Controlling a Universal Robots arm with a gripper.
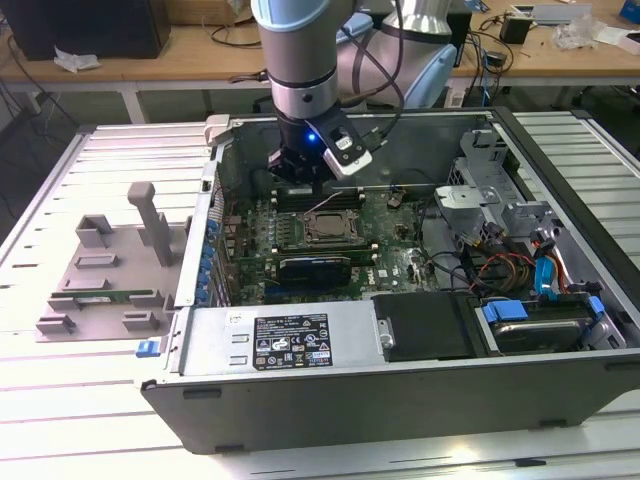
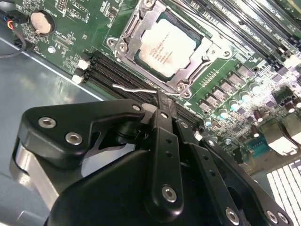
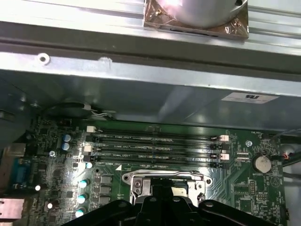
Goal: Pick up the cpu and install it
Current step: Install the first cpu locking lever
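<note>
The robot arm reaches down into an open computer case [image 1: 400,400] lying on its side on a slatted white tabletop [image 1: 60,420]. The gripper [image 1: 298,183] hangs low over the green motherboard [image 1: 390,245] at the far wall of the case. In the second wrist view the gripper [image 2: 162,100] has its fingers drawn together above the row of long memory slots [image 2: 110,70], just beside the socket [image 2: 123,37].

The cpu [image 2: 167,44] lies flat inside that metal-framed socket, its silver top facing up, apart from the gripper. A thin wire lever [image 2: 134,88] slants up from the socket's corner nearest the gripper. In the first wrist view the socket frame [image 3: 164,176] lies just beside the memory slots [image 3: 155,146], and a coin battery [image 3: 261,163] sits on the board off to one side.

Towards the exterior view's right, the case also holds a metal drive cage [image 1: 480,185], a tangle of coloured cables [image 1: 500,265] and a drive with blue tabs [image 1: 535,325]. A labelled metal cover [image 1: 290,340] runs along the near side.

Outside the case, on the exterior view's left, a grey fixture tray [image 1: 100,245] rests on the tabletop with a long green memory stick [image 1: 105,297] lying in it.
</note>
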